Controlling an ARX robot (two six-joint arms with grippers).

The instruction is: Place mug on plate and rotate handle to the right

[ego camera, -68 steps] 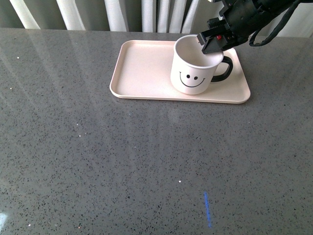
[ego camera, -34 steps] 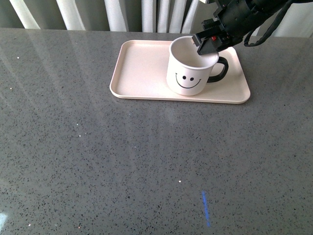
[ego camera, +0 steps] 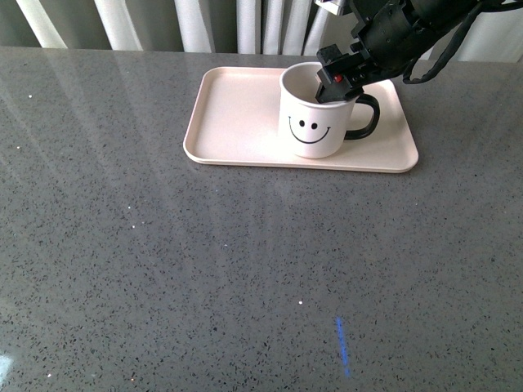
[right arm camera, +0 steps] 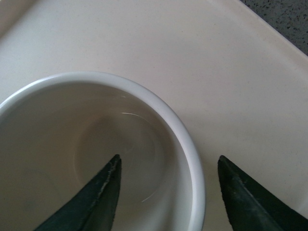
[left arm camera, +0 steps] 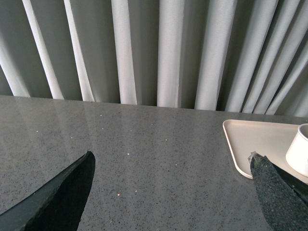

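The cream-white mug with the smiley face stands upright on the right half of the pale pink plate. Its black handle points right. My right gripper hangs open over the mug's right rim. In the right wrist view the right gripper straddles the mug's rim, one finger inside the cup and one outside over the plate, with gaps on both sides. My left gripper is open over bare table, with the plate's corner and the mug's edge beside one finger.
The grey speckled table stretches in front of and to the left of the plate. A short blue mark lies near the front edge. White curtain folds hang right behind the table's far edge.
The mug has slid a little to the left on the plate and gone from slightly tilted to upright. My right gripper has moved left along with it.
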